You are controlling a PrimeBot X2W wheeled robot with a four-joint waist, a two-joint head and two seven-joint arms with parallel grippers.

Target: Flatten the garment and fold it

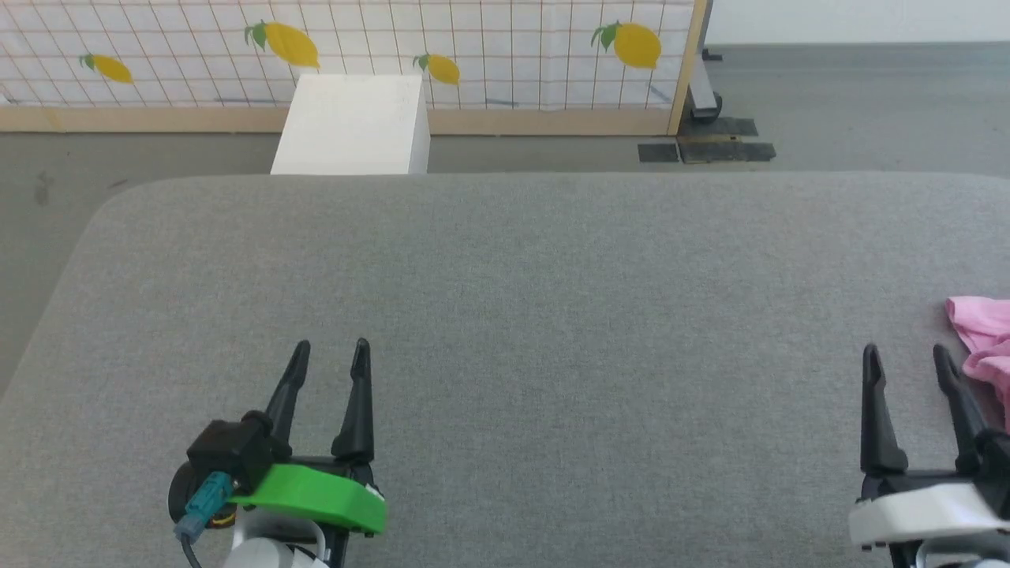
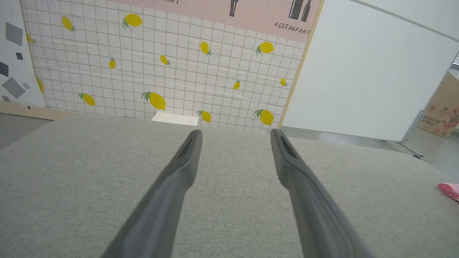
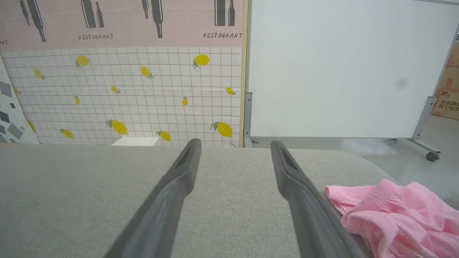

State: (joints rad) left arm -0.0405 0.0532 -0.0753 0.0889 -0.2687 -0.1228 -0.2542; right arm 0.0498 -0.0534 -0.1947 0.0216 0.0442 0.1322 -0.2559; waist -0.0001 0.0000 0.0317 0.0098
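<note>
The garment point(image 1: 985, 335), crumpled pink cloth with a ribbed waistband, lies at the right edge of the grey table point(image 1: 505, 315) and is cut off by the head view's edge. In the right wrist view the garment point(image 3: 398, 215) bunches just right of my right finger. A pink corner of the garment point(image 2: 450, 190) peeks in at the far right of the left wrist view. My right gripper point(image 1: 907, 355) hovers open beside the garment's left side, holding nothing. My left gripper point(image 1: 331, 351) is open over bare table at the lower left, far from the cloth.
A white box point(image 1: 353, 125) stands on the floor beyond the table's far edge. Behind it runs a lemon-print screen point(image 1: 347, 47) with a wooden frame. A white panel on wheels point(image 3: 344, 68) stands to the right, with grey floor around it.
</note>
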